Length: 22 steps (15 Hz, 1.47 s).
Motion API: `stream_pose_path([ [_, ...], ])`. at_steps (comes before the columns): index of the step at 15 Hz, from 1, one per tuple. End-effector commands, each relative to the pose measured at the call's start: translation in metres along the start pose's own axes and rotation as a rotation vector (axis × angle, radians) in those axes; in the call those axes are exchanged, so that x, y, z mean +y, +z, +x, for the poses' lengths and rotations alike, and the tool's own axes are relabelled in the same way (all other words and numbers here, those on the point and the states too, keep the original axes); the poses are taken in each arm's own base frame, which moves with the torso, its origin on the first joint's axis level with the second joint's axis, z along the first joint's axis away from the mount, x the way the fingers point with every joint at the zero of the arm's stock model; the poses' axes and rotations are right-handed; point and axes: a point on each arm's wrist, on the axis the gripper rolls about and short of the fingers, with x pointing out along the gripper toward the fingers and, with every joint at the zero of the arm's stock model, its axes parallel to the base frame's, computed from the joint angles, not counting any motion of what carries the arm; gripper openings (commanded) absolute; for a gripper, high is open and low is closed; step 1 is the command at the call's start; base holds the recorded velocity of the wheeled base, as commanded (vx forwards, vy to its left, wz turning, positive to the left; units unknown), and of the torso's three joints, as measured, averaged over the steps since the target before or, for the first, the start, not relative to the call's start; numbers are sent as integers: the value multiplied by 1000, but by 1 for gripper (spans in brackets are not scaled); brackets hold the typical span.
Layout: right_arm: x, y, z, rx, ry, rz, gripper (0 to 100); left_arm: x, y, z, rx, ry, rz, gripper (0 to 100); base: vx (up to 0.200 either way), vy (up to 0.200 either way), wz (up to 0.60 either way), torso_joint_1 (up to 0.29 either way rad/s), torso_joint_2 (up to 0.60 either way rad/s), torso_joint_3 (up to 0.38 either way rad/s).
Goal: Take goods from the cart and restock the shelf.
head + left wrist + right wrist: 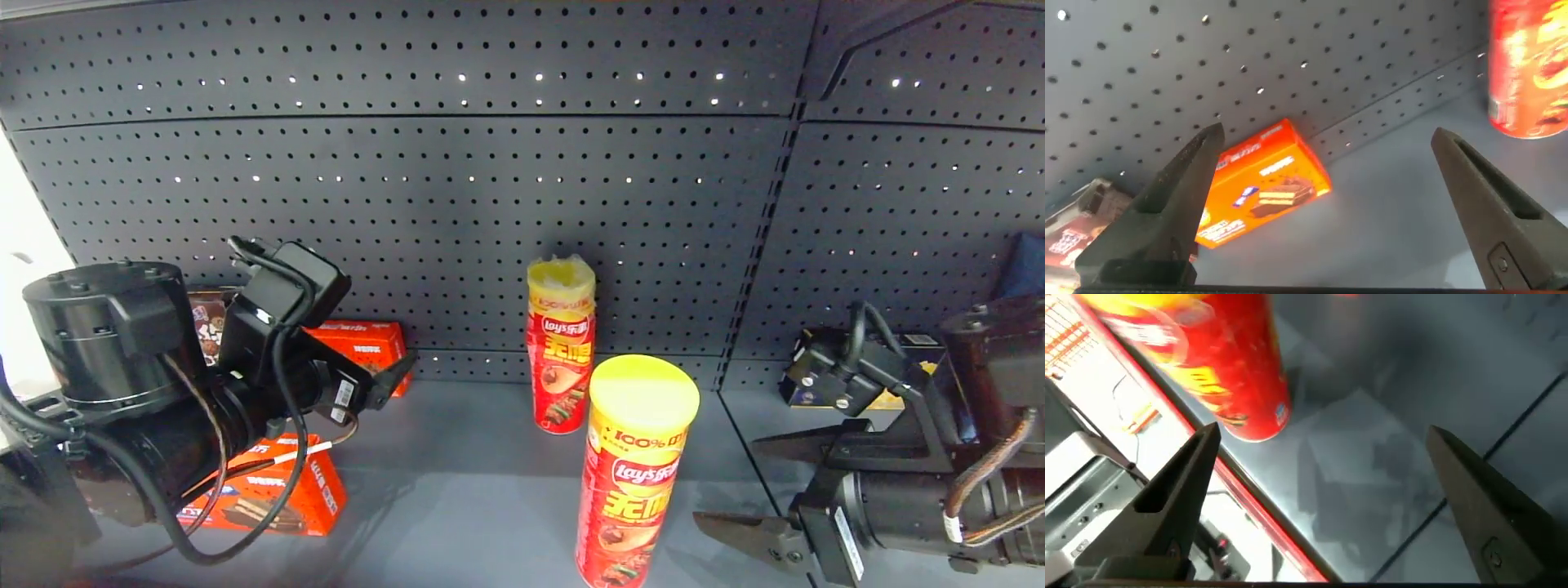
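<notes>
**Left gripper** point(1327, 139): released. The jaws stand wide apart with nothing between them. The gripper hangs above the left part of the shelf deck point(457, 474) and faces the perforated back panel point(490, 204).

**Right gripper** point(759, 486): released. The jaws are spread and hold nothing. It sits low over the deck, just to the right of the front chip can point(637, 469). The lower fingertip is close to the can wall, with a narrow gap showing between them.

**Goods on the shelf**
- Front chip can: a red tube with a yellow lid. It stands upright near the front edge of the deck. In the right wrist view its base is beside the red edge strip point(1249, 498).
- Rear chip can point(561, 343): same type, upright. It stands close to the back panel, behind and slightly left of the front can, and the two do not touch.
- Rear orange box point(367, 347): lies flat against the back panel, left of the rear can. It lies in line with the gap between the left gripper's fingers.
- Front orange box point(269, 490): lies flat at the front left, partly covered by the left arm.
- Dark packet point(208, 318): at the back panel, left of the rear orange box and mostly hidden by the arm.
- Dark box with a yellow face point(898, 396): in the next bay to the right, behind the right gripper.
</notes>
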Motion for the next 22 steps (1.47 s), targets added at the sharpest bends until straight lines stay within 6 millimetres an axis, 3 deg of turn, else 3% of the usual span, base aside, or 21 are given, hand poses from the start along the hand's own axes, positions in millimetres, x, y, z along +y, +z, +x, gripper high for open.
stream_pose_path([
  [1,-1,-7,10,51,-12,24,100,3,-3,2,10,14,0,100,0,0,0,0,0,0],
  [6,-2,-9,12,53,-40,198,100,7,-2,2,-2,33,-4,100,0,0,0,0,0,0],
  [16,0,7,38,77,-33,190,100,8,-1,1,-8,38,-6,100,0,0,0,0,0,0],
  [22,-1,0,35,91,-37,191,100,8,-1,0,-11,39,-6,100,0,0,0,0,0,0],
])
